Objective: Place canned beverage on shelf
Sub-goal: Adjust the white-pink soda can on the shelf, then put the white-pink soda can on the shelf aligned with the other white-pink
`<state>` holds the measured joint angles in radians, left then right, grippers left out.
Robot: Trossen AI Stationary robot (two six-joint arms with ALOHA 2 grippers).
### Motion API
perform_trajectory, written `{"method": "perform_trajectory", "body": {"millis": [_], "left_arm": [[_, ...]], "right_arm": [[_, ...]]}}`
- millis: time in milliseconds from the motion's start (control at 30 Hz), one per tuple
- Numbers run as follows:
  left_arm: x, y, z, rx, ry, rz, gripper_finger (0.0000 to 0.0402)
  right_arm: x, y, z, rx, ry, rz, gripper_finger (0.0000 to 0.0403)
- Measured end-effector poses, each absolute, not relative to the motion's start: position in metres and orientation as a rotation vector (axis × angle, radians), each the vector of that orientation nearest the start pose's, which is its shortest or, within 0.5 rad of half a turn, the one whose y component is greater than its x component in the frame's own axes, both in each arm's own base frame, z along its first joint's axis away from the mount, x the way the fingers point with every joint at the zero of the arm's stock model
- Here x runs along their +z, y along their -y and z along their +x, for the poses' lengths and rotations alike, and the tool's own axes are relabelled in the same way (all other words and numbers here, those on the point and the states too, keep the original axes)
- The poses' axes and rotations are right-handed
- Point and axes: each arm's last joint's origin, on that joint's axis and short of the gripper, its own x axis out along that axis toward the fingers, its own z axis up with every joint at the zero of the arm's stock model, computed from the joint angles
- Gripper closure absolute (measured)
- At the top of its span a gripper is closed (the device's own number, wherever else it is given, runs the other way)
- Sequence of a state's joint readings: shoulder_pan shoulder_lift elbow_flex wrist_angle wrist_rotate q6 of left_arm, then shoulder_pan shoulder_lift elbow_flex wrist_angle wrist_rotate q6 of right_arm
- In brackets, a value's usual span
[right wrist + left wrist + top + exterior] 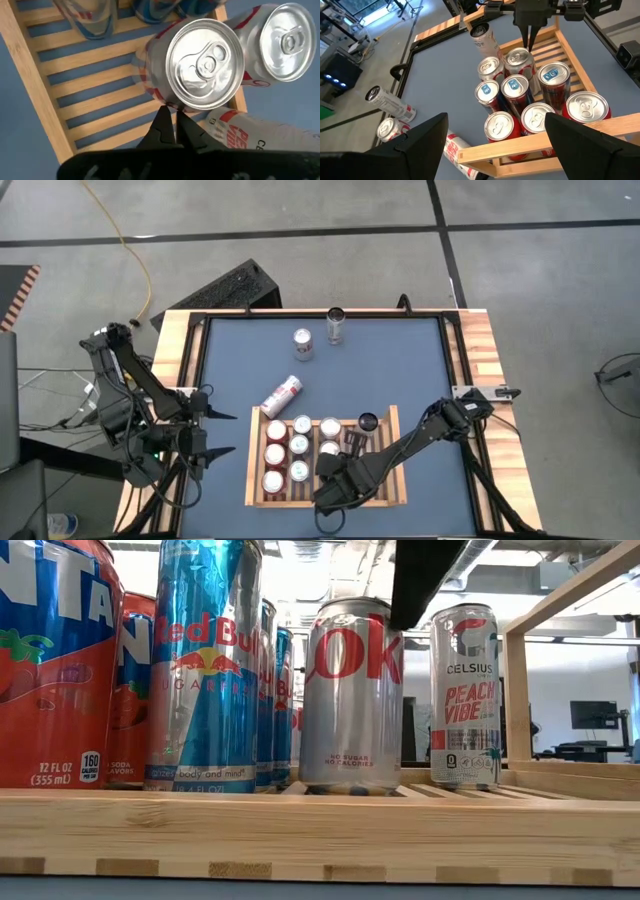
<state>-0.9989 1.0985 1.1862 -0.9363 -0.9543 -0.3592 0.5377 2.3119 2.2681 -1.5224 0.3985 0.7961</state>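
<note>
Right end effector [348, 442] closed, empty, over light-wood slatted shelf [390, 480].
Silver Coke can [329, 427] just at its 10 o'clock; left end effector [222, 433] wide, at tabletop [400, 370] 9 o'clock edge.

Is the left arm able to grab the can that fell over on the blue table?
Probably yes. The tipped can lies on bare blue tabletop just outside the shelf, on the left arm's side. The left gripper is open and nothing stands between them. The right gripper is shut over the shelf.
</note>
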Motion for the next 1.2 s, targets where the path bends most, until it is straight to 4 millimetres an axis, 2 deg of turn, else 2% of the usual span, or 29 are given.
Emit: {"method": "perform_trajectory", "body": {"millis": [100,267,500,733,833,967,1100,1200], "left_arm": [[0.356,0.151,0.125,0.043,-0.468,0.351,0.0081],[0.356,0.151,0.125,0.043,-0.467,0.351,0.0081],[0.357,0.151,0.126,0.048,-0.456,0.361,0.0081],[0.359,0.151,0.126,0.055,-0.439,0.354,0.0081],[0.359,0.152,0.126,0.051,-0.439,0.362,0.0081],[0.359,0.152,0.126,0.049,-0.440,0.364,0.0081],[0.359,0.152,0.126,0.046,-0.440,0.341,0.0081],[0.360,0.152,0.126,0.040,-0.442,0.334,0.0081]], "right_arm": [[0.259,-0.224,0.386,-0.412,-1.286,-0.044,0.0403],[0.284,-0.229,0.378,-0.376,-1.221,-0.059,0.0403],[0.307,-0.207,0.377,-0.387,-1.146,-0.208,0.0403],[0.350,-0.142,0.380,-0.409,-1.105,-0.239,0.0401],[0.368,-0.107,0.379,-0.430,-1.099,-0.225,0.0380],[0.380,-0.059,0.383,-0.445,-1.103,-0.225,0.0316],[0.381,-0.013,0.399,-0.381,-1.085,-0.237,0.0231],[0.377,0.023,0.418,-0.306,-1.017,-0.196,0.0172]]}}
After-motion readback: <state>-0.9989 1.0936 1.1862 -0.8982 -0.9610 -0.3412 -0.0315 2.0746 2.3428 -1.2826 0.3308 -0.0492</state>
